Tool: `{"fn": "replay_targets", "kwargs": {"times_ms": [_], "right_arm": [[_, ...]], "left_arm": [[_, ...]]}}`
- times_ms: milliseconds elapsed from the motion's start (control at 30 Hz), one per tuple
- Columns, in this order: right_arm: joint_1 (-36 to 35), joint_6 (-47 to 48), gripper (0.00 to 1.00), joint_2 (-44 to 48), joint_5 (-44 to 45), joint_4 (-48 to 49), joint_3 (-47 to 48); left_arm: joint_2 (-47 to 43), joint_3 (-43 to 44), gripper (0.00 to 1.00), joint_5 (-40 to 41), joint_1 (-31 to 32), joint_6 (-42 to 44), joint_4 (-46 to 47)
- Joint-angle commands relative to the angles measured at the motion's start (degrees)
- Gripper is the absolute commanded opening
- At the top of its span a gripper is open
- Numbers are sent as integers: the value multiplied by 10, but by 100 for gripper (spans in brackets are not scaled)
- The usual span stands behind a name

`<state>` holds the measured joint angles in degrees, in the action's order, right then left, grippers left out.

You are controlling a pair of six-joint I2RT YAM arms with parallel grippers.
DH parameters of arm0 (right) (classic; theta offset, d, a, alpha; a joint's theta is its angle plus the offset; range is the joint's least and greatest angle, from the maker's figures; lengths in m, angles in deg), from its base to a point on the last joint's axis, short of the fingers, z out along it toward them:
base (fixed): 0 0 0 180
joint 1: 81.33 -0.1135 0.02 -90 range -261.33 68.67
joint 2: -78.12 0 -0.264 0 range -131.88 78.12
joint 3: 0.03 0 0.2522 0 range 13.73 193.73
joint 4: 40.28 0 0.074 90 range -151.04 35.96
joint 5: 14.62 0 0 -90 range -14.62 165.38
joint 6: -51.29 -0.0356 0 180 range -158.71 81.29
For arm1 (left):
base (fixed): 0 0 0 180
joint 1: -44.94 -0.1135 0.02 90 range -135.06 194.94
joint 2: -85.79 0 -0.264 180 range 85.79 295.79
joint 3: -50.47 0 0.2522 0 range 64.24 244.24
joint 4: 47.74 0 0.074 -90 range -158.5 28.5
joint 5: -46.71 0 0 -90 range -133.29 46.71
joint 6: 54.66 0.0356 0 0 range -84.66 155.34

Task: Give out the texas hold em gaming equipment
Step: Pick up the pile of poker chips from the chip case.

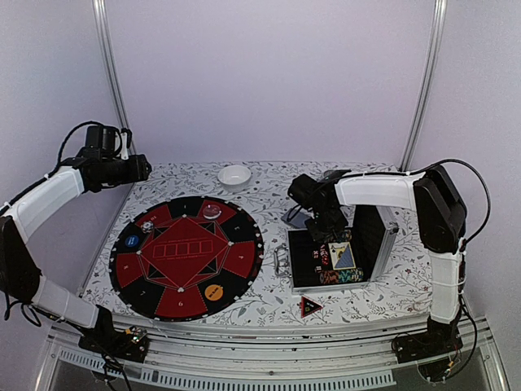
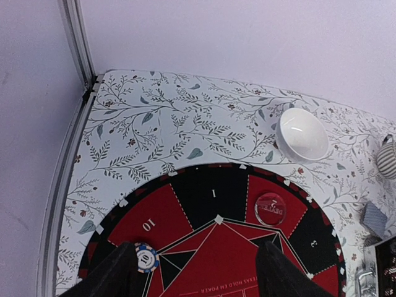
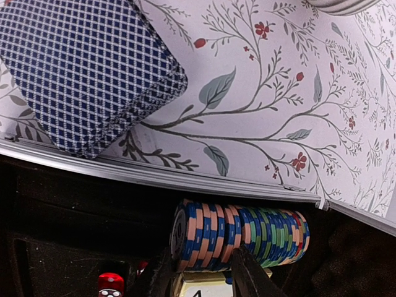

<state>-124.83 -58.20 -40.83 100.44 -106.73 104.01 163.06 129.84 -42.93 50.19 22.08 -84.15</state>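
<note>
A row of striped poker chips (image 3: 247, 232) lies on edge in the open case (image 1: 303, 281). My right gripper (image 3: 201, 258) reaches down into the case (image 3: 185, 176), its fingers part open at the few blue-and-orange chips at the row's left end. A patterned-back card deck (image 3: 86, 68) lies on the table behind the case. On the round red-and-black mat (image 1: 186, 254) sit a blue-white chip (image 2: 146, 258), a clear disc (image 2: 270, 208) and an orange disc (image 1: 213, 292). The left gripper (image 2: 198, 275) hangs open over the mat's far edge, its left finger beside the blue-white chip. A red triangular marker (image 1: 310, 306) lies in front of the case.
A white bowl (image 2: 303, 133) stands beyond the mat at the table's back. A ribbed grey cup (image 2: 388, 158) is at the back near the case. A red die (image 3: 110, 284) sits inside the case. The case lid (image 1: 374, 236) stands upright on its right.
</note>
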Motion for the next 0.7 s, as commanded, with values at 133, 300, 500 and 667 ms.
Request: {"fn": "replay_targets", "kwargs": {"times_ms": [133,300,500,667], "right_arm": [[13,-6,34,-11,5,-13,-24],[13,7,34,-5,-57,20,-21],[14,-1,42,6,-25,20,-24],[17,-12,45,-3,4,-2,-26]], "left_arm": [[1,-6,68,-11,6,10,-4],[3,-6,68,-13,6,6,-4],[2,-6,68,-15,6,7,-7],[-1,-6,68,-12,6,10,-7]]}}
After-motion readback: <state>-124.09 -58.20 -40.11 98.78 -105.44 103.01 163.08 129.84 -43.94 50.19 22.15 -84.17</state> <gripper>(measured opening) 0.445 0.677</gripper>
